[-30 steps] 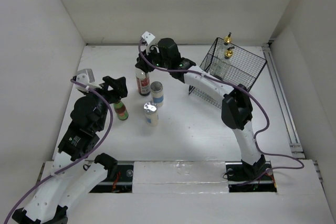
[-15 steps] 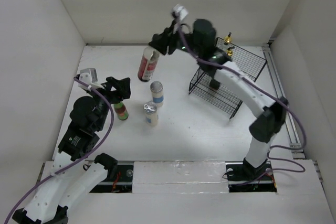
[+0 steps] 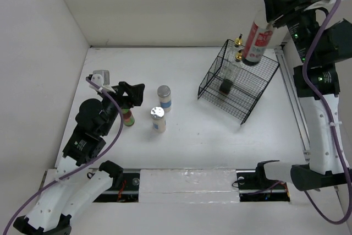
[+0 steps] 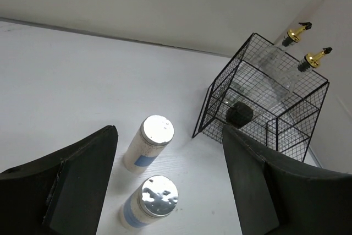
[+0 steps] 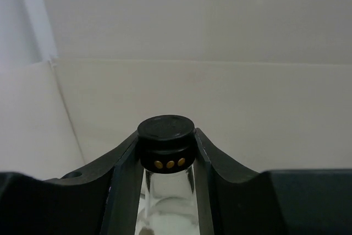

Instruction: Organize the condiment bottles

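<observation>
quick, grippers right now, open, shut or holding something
left gripper: open, holding nothing
right gripper: shut on the red-labelled bottle, gripped at its black cap

My right gripper [image 3: 269, 16] holding the tall bottle [image 3: 257, 39] over the far right corner of the wire basket [image 3: 246, 105], two pourer bottles [image 3: 235, 64] inside at its back, two jars [image 3: 164, 98] left of it, one before the other, small bottle [image 3: 127, 117] further left beside my left gripper [image 3: 132, 93].
</observation>
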`<state>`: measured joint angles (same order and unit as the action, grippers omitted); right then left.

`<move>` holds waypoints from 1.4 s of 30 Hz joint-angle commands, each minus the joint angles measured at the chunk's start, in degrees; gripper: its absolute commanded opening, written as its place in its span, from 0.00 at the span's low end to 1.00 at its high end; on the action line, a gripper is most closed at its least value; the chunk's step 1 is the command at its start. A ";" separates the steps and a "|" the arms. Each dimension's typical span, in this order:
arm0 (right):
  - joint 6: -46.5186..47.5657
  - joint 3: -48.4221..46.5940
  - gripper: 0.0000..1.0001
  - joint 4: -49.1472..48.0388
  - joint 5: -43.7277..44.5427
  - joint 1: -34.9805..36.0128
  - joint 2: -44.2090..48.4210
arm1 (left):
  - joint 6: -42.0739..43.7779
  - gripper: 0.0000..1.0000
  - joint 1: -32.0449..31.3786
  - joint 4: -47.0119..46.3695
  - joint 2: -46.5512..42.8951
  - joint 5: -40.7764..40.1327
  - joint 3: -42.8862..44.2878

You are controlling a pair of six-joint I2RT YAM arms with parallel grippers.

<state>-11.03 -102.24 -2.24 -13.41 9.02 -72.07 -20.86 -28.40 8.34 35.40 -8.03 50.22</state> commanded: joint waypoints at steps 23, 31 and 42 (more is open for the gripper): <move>-0.40 9.34 0.17 -1.45 8.40 -13.50 -1.14 | 0.74 0.73 0.19 -2.89 0.11 1.18 0.41; 1.35 11.26 0.17 -3.20 10.60 -14.03 -3.59 | 0.74 0.73 0.19 -2.89 0.64 0.65 0.41; 1.36 18.47 0.17 -8.39 12.88 -14.03 -3.60 | 0.74 0.73 0.19 -2.89 1.69 0.65 0.41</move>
<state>-9.23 -83.53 1.02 -1.98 -4.56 -77.25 -20.84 -28.40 8.32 36.97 -7.35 50.22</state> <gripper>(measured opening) 0.425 0.728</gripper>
